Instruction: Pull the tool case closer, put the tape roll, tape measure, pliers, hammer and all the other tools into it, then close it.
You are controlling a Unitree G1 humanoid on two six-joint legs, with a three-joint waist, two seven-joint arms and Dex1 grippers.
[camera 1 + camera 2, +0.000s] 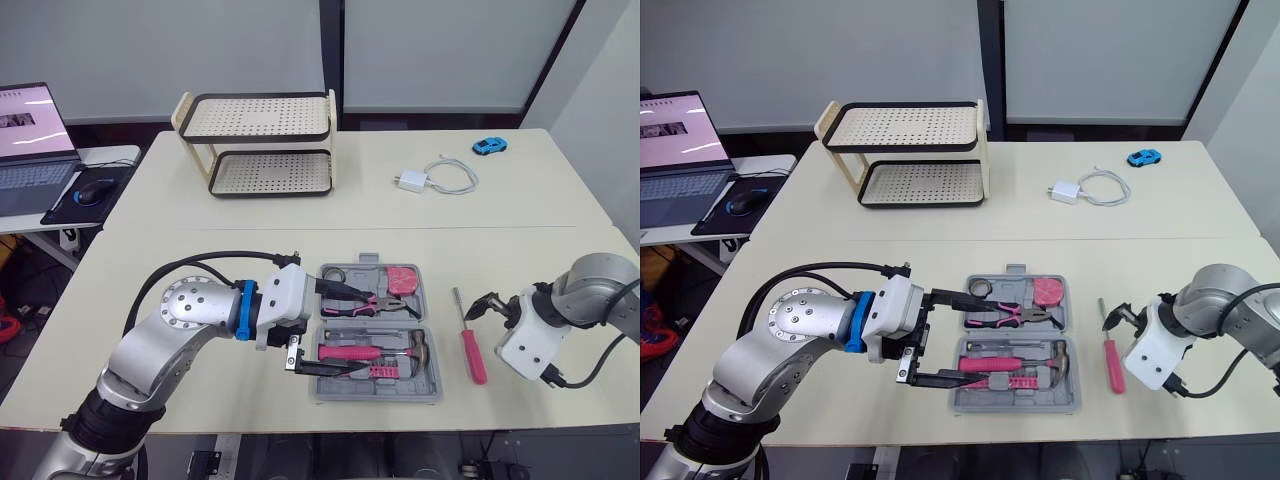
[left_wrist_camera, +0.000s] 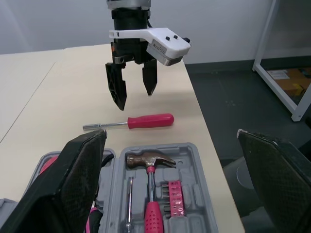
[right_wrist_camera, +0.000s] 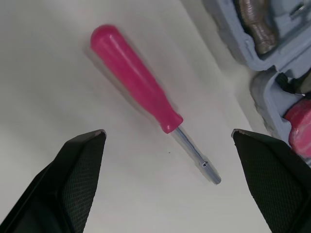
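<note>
Left eye view: open grey tool case (image 1: 378, 333) lies flat on the desk (image 1: 208, 260) near the front edge, between both arms. Pliers (image 1: 365, 303) and pink tape measure (image 1: 403, 280) sit in the far half, hammer (image 2: 150, 160) and pink bit strip (image 2: 173, 196) in the near half. Left gripper (image 1: 350, 332) is at the case's left end, jaws wide apart, holding nothing. Red screwdriver (image 1: 470, 345) lies on the desk just right of the case. Right gripper (image 2: 135, 97) hovers over the screwdriver, jaws apart, not touching it. Two-tier rack (image 1: 258, 145), charger with cable (image 1: 435, 178) and blue toy car (image 1: 489, 146) are at the far side.
</note>
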